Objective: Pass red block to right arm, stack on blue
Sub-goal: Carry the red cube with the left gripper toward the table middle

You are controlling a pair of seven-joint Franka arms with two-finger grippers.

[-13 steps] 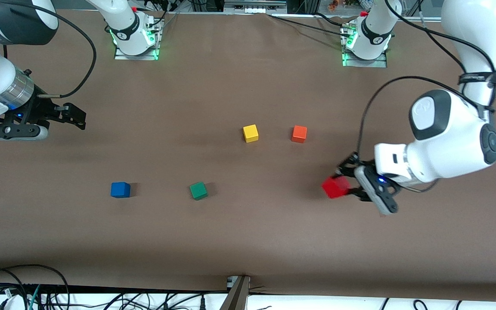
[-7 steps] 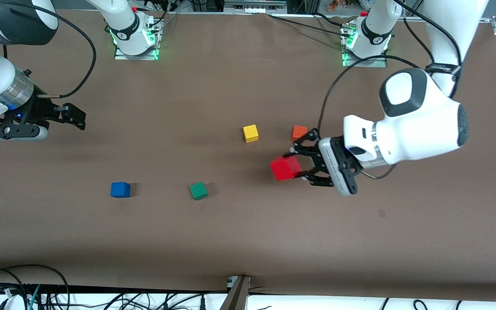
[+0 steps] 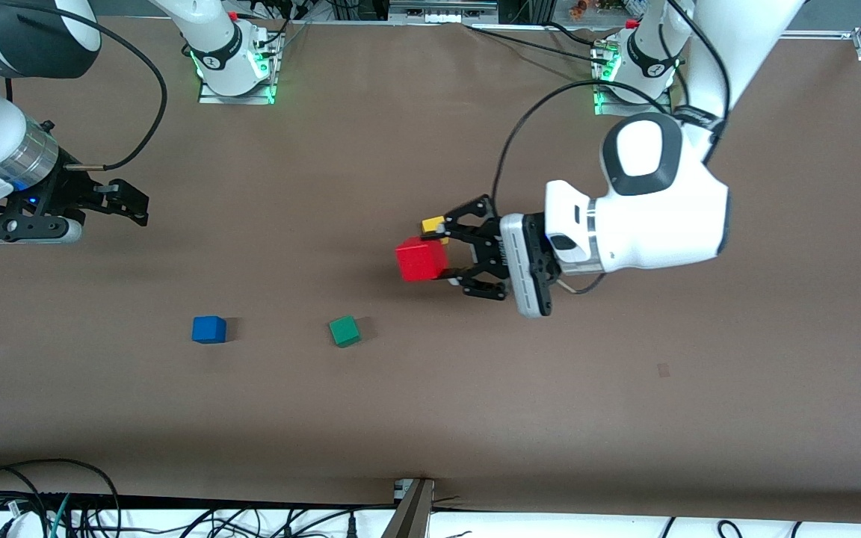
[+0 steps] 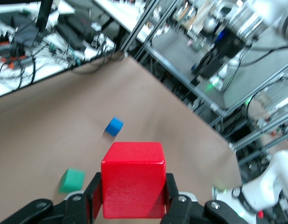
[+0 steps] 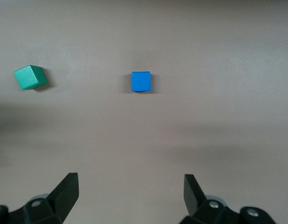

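My left gripper (image 3: 438,258) (image 4: 133,196) is shut on the red block (image 3: 421,260) (image 4: 133,179), carrying it in the air over the middle of the table, beside the yellow cube (image 3: 432,223). The blue cube (image 3: 208,329) (image 4: 114,126) (image 5: 140,81) rests on the table toward the right arm's end. My right gripper (image 3: 128,203) (image 5: 130,193) hangs open with nothing between its fingers, at the right arm's end of the table. The right arm waits there.
A green cube (image 3: 344,330) (image 4: 72,180) (image 5: 30,77) sits on the brown table (image 3: 430,403) between the blue cube and the red block's spot. The yellow cube is partly hidden by the left gripper's fingers. The orange cube is hidden by the left arm.
The left arm has carried the red block from the left arm's end of the table to its middle, passing over the orange cube. The right arm has not moved.
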